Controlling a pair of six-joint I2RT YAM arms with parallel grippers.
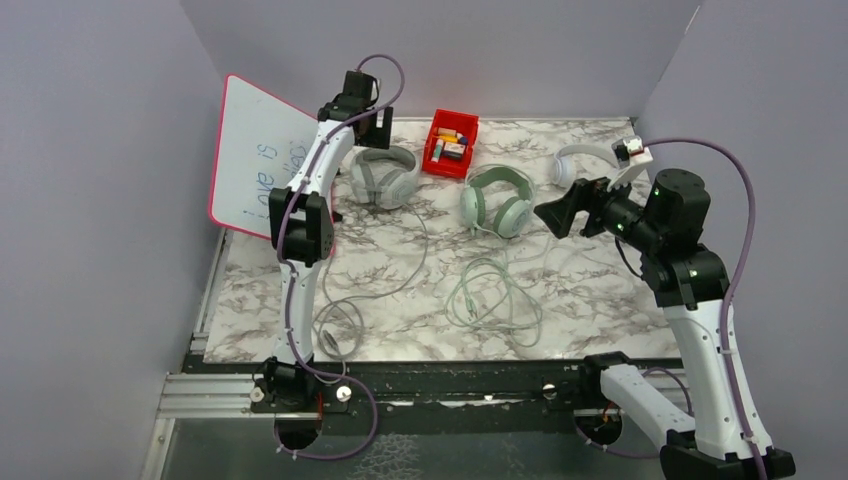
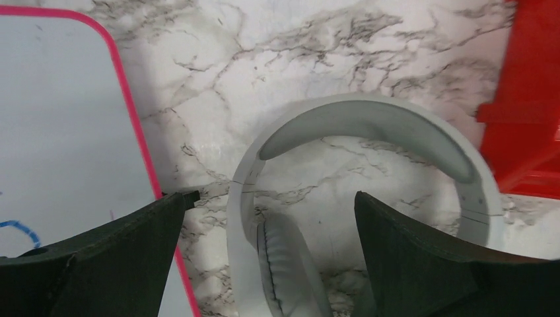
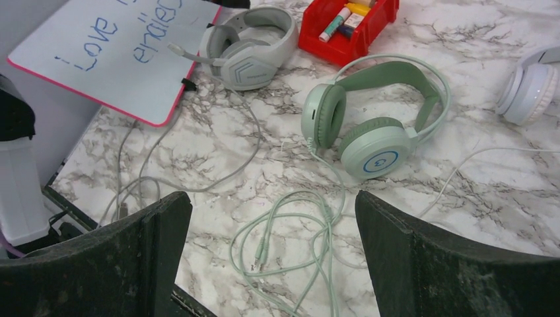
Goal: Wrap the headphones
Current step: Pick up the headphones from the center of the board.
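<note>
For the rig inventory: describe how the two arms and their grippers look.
Left arm and right arm: white shells, black joints, a purple cable along each; green lights on the right. Left gripper and right gripper: matte black wedge fingers.

Three headsets, one grey-white (image 1: 385, 180), one mint-green (image 1: 512, 212), one white (image 1: 565, 168); one red bin (image 1: 445, 168); one whiteboard (image 1: 255, 150).

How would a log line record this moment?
left gripper: open, over grey headset | right gripper: open, raised | green headset: untouched | held: nothing
</note>
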